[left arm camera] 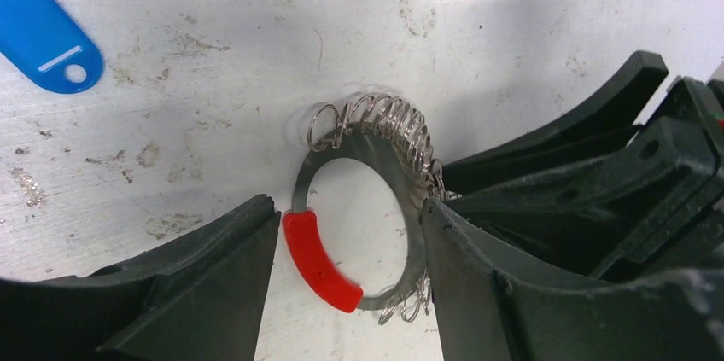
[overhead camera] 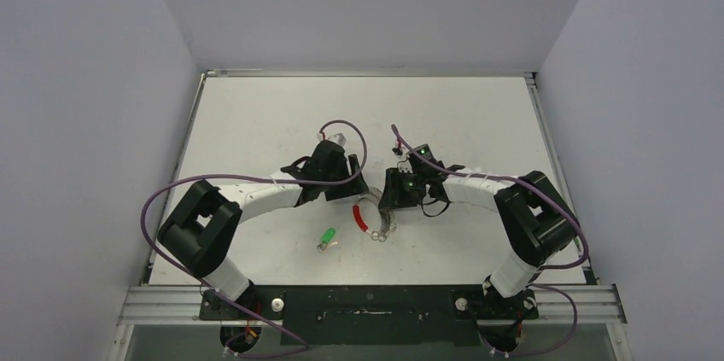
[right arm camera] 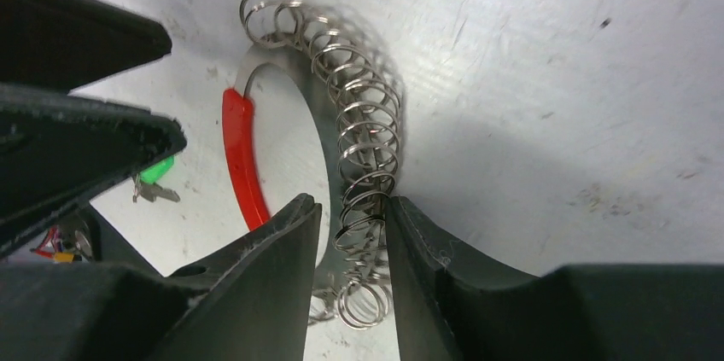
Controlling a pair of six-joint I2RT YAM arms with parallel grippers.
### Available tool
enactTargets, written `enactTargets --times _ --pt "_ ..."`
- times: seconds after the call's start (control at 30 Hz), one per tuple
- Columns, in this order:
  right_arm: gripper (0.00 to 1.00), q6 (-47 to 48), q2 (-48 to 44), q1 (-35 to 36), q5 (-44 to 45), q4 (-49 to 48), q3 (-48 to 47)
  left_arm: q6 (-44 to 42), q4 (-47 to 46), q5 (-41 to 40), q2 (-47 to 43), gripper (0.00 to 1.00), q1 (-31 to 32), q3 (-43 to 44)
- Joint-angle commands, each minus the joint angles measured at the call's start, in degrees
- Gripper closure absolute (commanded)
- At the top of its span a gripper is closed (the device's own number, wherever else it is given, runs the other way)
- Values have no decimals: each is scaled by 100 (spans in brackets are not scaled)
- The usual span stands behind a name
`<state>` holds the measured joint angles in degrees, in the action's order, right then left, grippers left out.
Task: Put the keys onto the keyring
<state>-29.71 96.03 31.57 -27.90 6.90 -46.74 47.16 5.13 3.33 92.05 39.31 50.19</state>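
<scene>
Silver wire keyring (left arm camera: 363, 146) lies flat on the white table (left arm camera: 512, 20), low in the middle of the left wrist view. The left gripper (left arm camera: 350, 216) has its jaws spread wide, one on each side of the ring, neither touching it. The right gripper (right arm camera: 354, 216) has its jaws close together around the curly wire side, low in its view. I cannot tell if they squeeze it.

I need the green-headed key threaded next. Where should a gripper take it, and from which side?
Likely its green head, from straight above: the green-headed key lies flat on the table, apart from the keyring, and the head is its widest part; the metal end looks too thin.
</scene>
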Motion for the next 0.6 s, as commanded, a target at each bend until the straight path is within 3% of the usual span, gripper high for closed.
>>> enactTargets --times 0.0,0.17,0.37,0.57 --pt "64 -92 -177 164 7 404 463 -39 -314 -183 -178 40 -7 -45" --pt "52 36 -860 148 335 799 642 -41 -399 -397 -572 40 -14 -338" --pt "29 217 -1775 147 926 1351 796 84 -30 -530 -965 40 -47 -562" --pt "31 -35 -2021 209 785 1170 1228 273 -8 -48 -1009 45 87 -896"
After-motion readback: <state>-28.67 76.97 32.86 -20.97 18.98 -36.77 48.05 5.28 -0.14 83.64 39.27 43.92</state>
